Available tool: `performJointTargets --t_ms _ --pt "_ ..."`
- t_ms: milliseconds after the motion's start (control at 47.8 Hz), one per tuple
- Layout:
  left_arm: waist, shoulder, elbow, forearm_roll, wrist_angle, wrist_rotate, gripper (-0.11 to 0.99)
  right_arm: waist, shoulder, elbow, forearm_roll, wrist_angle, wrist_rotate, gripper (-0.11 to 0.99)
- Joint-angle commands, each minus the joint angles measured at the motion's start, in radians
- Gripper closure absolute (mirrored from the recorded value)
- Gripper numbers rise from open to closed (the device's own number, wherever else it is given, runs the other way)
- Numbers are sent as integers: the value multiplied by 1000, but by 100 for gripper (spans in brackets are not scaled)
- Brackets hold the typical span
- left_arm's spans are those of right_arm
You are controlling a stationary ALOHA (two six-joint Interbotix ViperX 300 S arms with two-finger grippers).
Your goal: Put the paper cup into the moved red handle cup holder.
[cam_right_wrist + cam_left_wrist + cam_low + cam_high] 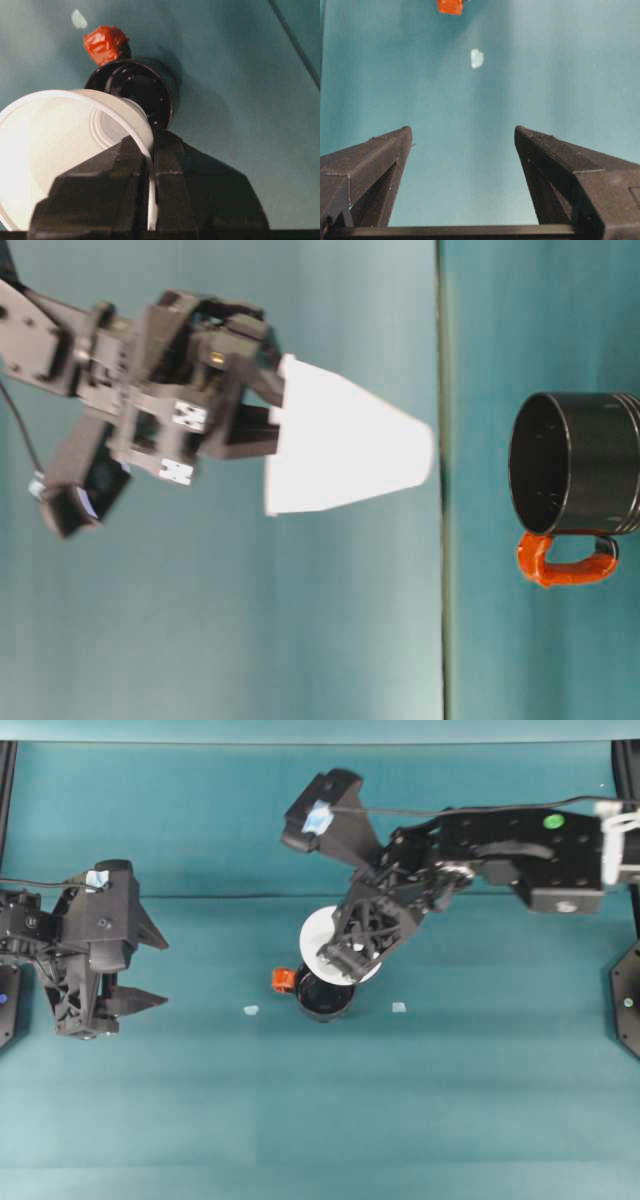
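Note:
The white paper cup (322, 935) hangs in the air above the table, my right gripper (352, 956) shut on its rim. In the table-level view the cup (345, 440) is tilted, base toward the table, a short way above and off to one side of the holder. The glossy black red handle cup holder (325, 994) stands upright on the teal table, its red handle (284, 980) pointing left. In the right wrist view the paper cup (65, 145) sits just in front of the holder (137, 90), my fingers (167, 165) pinching the rim. My left gripper (135, 970) stands open at the left, holding nothing.
Two small pale marks lie on the teal table, one (251, 1010) left of the holder and one (399, 1007) right of it. The left mark (477, 58) and the red handle (450, 6) show ahead of my left gripper in its wrist view.

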State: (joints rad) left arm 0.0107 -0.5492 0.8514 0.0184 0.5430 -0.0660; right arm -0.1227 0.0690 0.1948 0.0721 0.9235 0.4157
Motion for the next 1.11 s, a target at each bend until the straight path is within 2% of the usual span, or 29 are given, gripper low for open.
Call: performJointTargets --t_ms 0,125,272,397,544,1087 --pt "0 -8 -12 3 -8 2 -2 12 9 -18 -2 2 -5 98" --pt "0 -6 -12 3 -8 2 -2 14 29 -18 -2 -3 -6 98" --pt "0 -3 -14 3 -8 2 -2 29 64 -15 -5 -18 -6 98" --pt "0 -2 -14 3 -15 0 -2 32 95 -15 -8 -43 -6 98" --pt "0 0 -15 3 -28 0 -2 32 118 -17 -23 -41 -6 98" --pt "0 0 -15 3 -28 0 -2 32 127 -15 -23 -60 -8 98"
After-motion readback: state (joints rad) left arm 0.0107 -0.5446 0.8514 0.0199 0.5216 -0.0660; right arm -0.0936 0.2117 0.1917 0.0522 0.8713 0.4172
